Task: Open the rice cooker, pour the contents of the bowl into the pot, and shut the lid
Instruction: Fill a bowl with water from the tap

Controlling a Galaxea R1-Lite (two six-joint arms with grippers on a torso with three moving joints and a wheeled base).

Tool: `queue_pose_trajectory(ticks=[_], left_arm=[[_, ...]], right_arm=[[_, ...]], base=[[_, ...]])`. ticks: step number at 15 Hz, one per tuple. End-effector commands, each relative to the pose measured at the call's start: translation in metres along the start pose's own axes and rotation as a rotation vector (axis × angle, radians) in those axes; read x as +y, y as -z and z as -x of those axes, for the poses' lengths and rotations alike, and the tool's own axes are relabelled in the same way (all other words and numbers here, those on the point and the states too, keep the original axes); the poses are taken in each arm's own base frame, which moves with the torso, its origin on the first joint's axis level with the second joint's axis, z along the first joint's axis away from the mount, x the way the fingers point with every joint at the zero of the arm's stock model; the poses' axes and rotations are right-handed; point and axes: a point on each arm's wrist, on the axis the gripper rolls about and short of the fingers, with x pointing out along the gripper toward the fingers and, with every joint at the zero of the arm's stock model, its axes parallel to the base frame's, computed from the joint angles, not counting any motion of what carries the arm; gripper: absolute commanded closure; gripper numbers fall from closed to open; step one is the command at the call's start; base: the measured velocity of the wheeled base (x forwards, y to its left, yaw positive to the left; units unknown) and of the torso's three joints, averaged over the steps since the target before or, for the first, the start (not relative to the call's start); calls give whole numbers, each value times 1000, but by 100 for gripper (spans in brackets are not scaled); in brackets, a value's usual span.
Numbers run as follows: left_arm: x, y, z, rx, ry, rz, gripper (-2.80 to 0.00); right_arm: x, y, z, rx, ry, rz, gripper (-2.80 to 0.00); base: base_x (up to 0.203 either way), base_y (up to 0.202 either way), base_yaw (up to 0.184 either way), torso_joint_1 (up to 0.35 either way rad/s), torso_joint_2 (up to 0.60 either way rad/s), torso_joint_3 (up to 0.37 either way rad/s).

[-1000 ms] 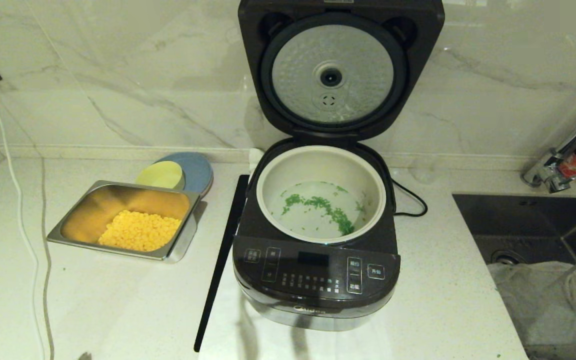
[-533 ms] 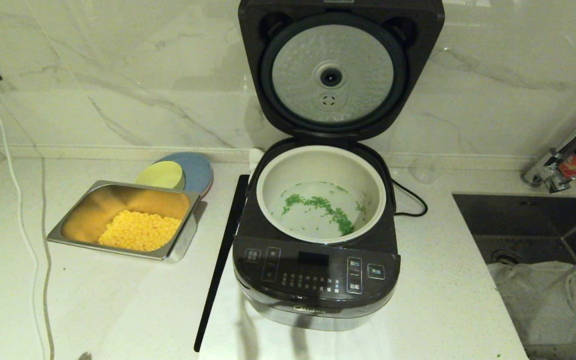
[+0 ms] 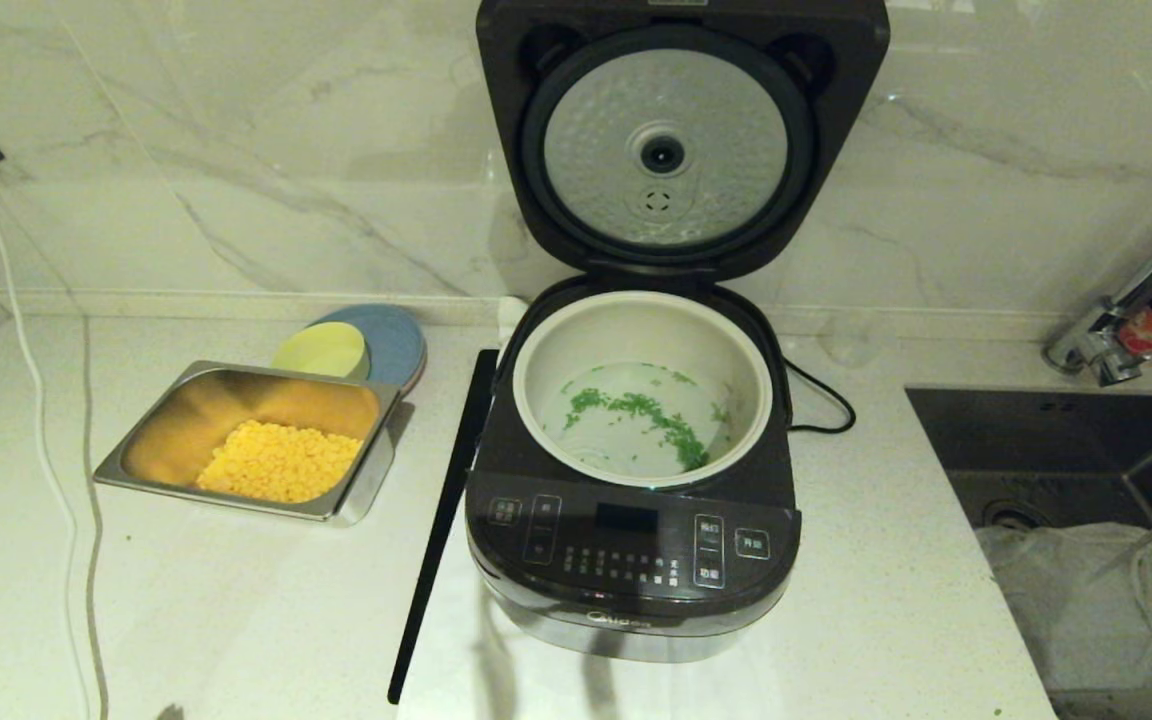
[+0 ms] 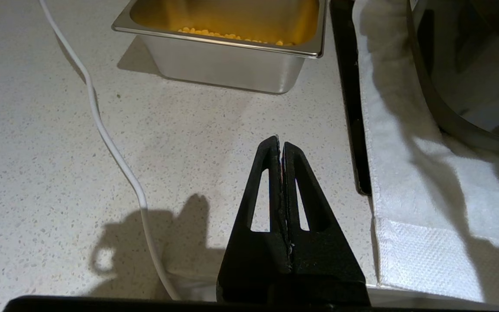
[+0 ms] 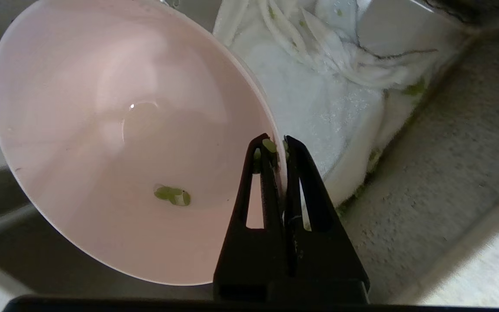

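White speckled countertop (image 3: 236,600), grey-veined marble wall (image 3: 236,150), dark sink (image 3: 1066,450) at right, chrome tap (image 3: 1126,320)

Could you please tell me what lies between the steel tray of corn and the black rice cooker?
In the head view, a long black strip lies on the counter between the rectangular steel tray and the glossy black rice cooker.
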Motion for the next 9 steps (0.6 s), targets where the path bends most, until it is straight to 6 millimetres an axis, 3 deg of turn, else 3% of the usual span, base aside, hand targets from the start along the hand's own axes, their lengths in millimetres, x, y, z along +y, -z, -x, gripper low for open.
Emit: queue_pose_trajectory(ticks=[1, 9], left_arm=[[0, 3, -1, 7, -1, -1, 0], [0, 3, -1, 7, -1, -1, 0]], right_arm=[[5, -3, -6, -4, -9, -20, 0], [12, -18, -14, -45, -31, -38, 0]], base=[[0, 0, 0, 0, 0, 0], [0, 0, 0, 0, 0, 0]])
